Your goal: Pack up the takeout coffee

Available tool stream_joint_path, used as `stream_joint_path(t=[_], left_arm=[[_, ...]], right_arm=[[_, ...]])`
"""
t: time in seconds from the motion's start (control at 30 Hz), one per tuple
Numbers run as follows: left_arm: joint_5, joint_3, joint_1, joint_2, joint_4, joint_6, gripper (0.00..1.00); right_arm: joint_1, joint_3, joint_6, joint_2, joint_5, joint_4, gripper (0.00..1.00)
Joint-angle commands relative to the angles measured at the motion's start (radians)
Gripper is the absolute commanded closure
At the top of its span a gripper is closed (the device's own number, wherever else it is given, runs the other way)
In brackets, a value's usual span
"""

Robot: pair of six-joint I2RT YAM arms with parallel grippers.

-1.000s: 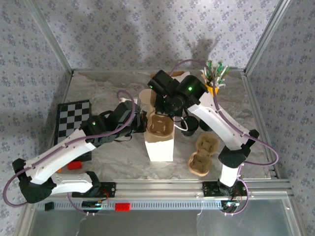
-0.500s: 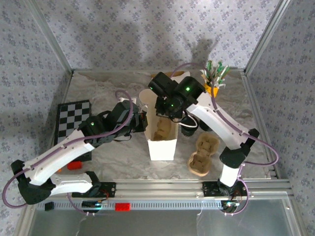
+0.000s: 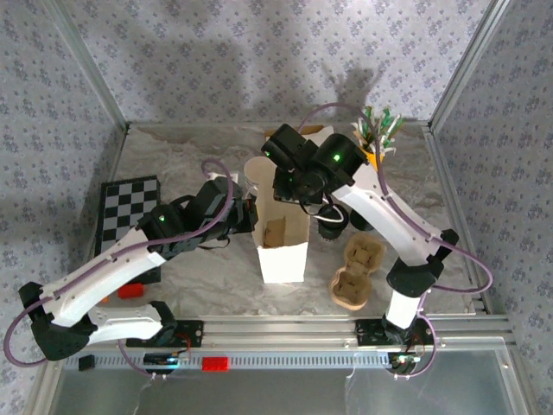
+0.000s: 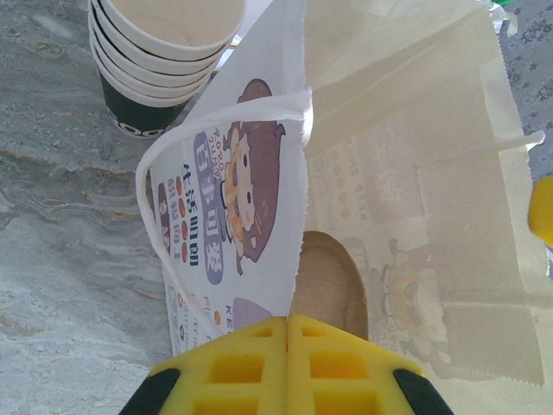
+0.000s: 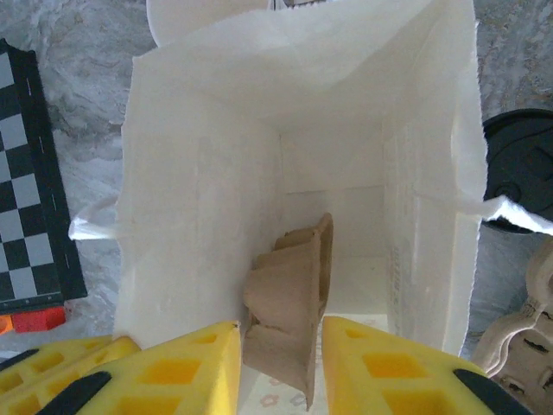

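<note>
The fingers of the right gripper, parted above the white paper bag pinched by the closed left gripper, should be lifted straight before the white dark-banded paper cup at its 11 o'clock is fetched.

The paper bag stands upright, mouth up, in the middle of the table. Inside it a pulp cup carrier stands on edge on the bag's floor. A second cup carrier lies flat on the table just right of the bag, with a round lid behind it. A stack of paper cups stands just behind the bag's left rear corner. A checkerboard lies at the table's left side, well apart from the bag, with a small block just beside its near end. A cup of sticks stands at the back right.
</note>
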Motion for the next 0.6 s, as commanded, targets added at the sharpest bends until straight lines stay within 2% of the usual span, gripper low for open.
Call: stream_joint_path(t=[0.0, 0.23, 0.3, 0.4, 0.57], left_arm=[[-0.006, 0.026, 0.005, -0.025, -0.007, 0.010, 1.00], [0.003, 0.051, 0.003, -0.002, -0.031, 0.019, 1.00], [-0.005, 0.057, 0.004, 0.001, -0.039, 0.027, 0.89], [-0.004, 0.065, 0.003, 0.009, -0.049, 0.034, 0.81], [0.005, 0.086, 0.002, 0.038, -0.071, 0.051, 0.77]], right_arm=[[0.016, -0.022, -0.032, -0.046, 0.021, -0.006, 0.67], [0.027, -0.056, -0.048, -0.069, 0.025, 0.001, 0.62], [0.028, -0.065, -0.053, -0.079, 0.022, 0.003, 0.61], [0.028, -0.070, -0.053, -0.084, 0.018, -0.002, 0.60], [0.029, -0.098, -0.055, -0.095, 0.012, -0.001, 0.59]])
